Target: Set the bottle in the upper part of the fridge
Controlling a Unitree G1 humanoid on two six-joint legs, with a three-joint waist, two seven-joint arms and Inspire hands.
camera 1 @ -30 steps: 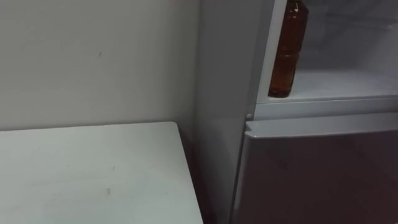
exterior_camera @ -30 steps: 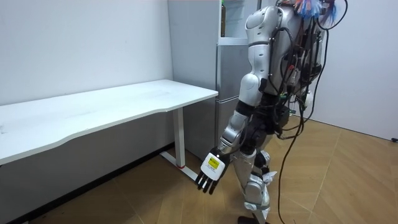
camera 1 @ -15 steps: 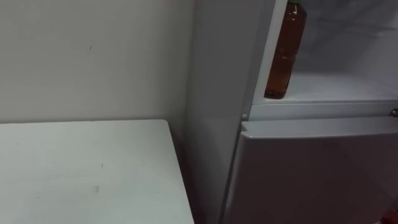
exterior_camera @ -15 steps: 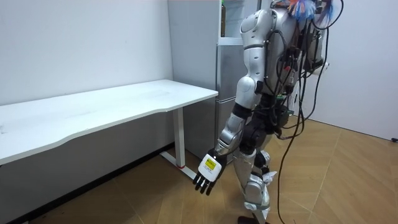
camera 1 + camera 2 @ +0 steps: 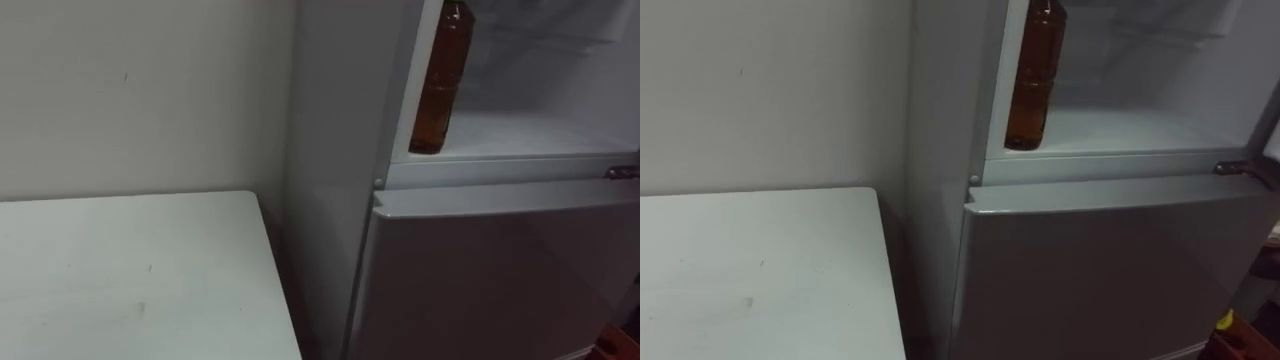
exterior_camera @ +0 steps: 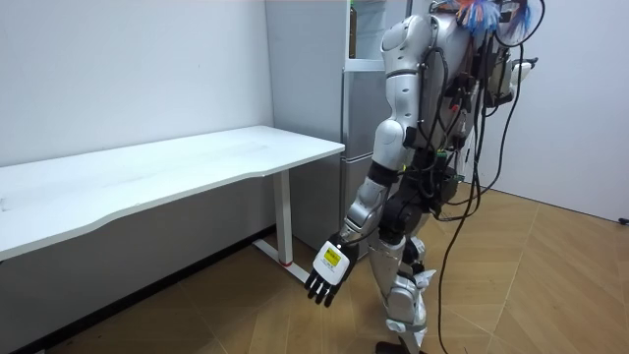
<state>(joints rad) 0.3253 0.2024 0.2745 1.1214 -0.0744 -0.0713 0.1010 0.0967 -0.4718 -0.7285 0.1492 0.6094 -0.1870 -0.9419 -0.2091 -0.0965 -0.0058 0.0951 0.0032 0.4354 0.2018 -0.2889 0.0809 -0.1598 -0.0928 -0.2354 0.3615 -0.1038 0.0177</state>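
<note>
Since the brown bottle (image 5: pixel 440 85) stands upright at 1 o'clock on the upper fridge shelf (image 5: pixel 540 135), placing looks done; shutting the door likely follows. The left hand (image 6: pixel 329 267) hangs at 6 o'clock, fingers relaxed and empty. The right hand (image 6: pixel 507 73) is open.

A brown clear-plastic bottle (image 5: pixel 438 85) stands upright at the front left corner of the open white upper fridge compartment (image 5: pixel 530 140), high above and well apart from the low-hanging left hand (image 6: pixel 327 273).
</note>
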